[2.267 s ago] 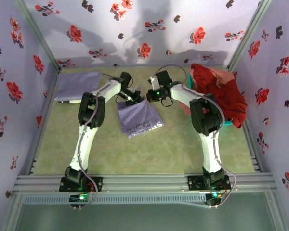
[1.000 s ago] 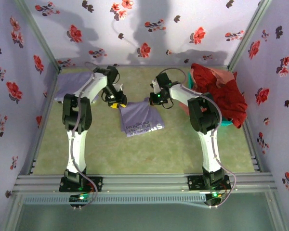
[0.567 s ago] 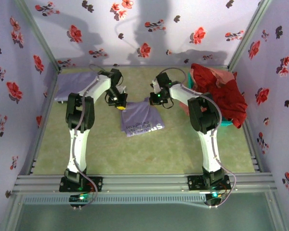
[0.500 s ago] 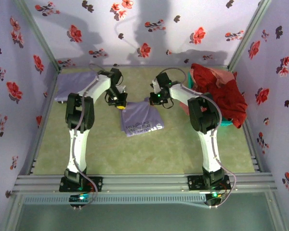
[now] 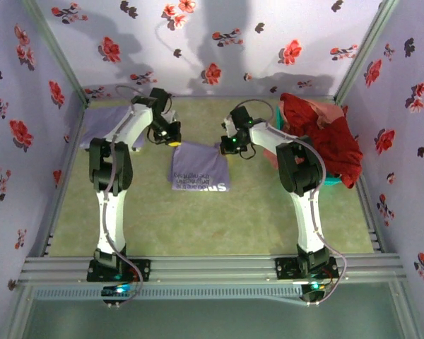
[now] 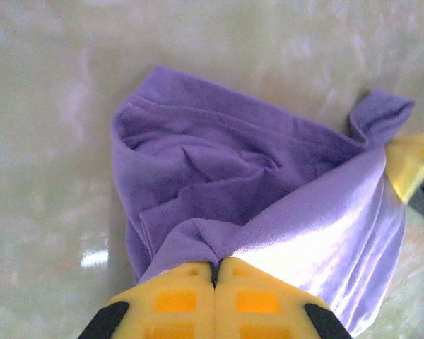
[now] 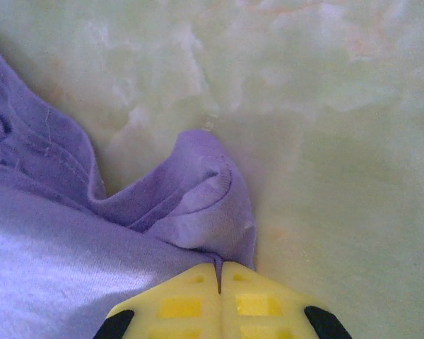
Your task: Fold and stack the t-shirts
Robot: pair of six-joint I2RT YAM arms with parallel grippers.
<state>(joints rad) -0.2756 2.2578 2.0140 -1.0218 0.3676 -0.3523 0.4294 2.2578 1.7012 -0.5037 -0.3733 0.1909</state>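
The lettered t-shirt, plain lavender, lies spread as a rough rectangle on the green table, and every position below refers to it. Dark and white lettering in several lines runs along its near edge; the lines stand upside down to the top camera, and the characters are too small and blurred to read. No brand mark or label is legible on any other item. The left gripper sits at the far left corner of this t-shirt with its yellow fingertips pressed together on a bunched fold of the fabric. In the left wrist view the cloth rises in creases from the table toward that pinch. The right gripper sits at the far right corner, its yellow fingertips likewise closed together on a small curled flap of the hem. A folded t-shirt, also lavender, lies flat well to the far left of the lettered one, behind the left arm. The red and pink t-shirts are heaped well to its right, piled over a teal basket of which one corner shows
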